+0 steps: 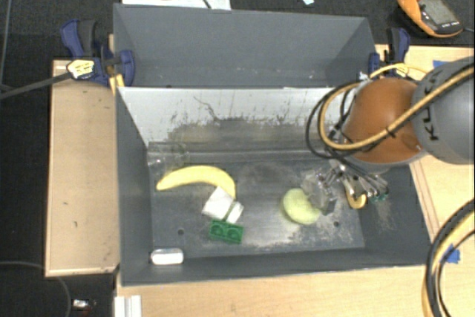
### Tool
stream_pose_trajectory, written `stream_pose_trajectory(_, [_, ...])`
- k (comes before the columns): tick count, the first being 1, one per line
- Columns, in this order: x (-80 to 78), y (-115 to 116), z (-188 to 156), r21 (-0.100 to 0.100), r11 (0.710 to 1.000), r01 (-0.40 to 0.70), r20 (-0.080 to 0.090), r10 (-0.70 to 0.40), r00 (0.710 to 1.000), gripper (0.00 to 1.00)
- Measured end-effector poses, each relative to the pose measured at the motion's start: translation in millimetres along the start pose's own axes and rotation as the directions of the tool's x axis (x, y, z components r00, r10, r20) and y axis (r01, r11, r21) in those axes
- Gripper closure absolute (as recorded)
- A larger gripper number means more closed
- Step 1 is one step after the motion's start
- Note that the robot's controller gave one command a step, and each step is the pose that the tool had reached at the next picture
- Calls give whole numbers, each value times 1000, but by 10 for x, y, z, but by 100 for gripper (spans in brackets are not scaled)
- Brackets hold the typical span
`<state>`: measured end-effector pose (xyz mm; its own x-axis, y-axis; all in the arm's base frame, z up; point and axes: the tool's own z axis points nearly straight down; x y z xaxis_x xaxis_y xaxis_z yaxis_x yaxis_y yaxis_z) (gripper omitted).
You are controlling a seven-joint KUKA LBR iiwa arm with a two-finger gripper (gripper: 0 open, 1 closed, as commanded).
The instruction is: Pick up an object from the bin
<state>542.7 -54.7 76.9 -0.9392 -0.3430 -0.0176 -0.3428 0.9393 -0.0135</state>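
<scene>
My gripper (324, 197) is low in the bin's right part, its fingers down at the floor just right of a pale green rounded thing (299, 207), like a small apple or lime half. The fingers touch or nearly touch its right edge. Whether anything sits between them cannot be told from this view. Farther left lie a yellow banana (194, 178), a white block (222, 206) and a green toy brick (225, 232).
A small white oblong piece (167, 257) lies in the bin's front left corner. The arm's orange dome and looped cables hang over the bin's right side. The bin's back wall slopes down toward the floor.
</scene>
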Motion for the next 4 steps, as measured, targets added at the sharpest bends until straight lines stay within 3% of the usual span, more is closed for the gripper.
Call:
stream_pose_trajectory(2, [-398,1076,-19,8,1000,-14,12,14,1000,100])
stream_pose_trajectory(3, [-125,1621,-42,9,998,-61,24,61,998,100])
stream_pose_trajectory(4, [-268,1673,-4,14,998,-67,32,66,997,100])
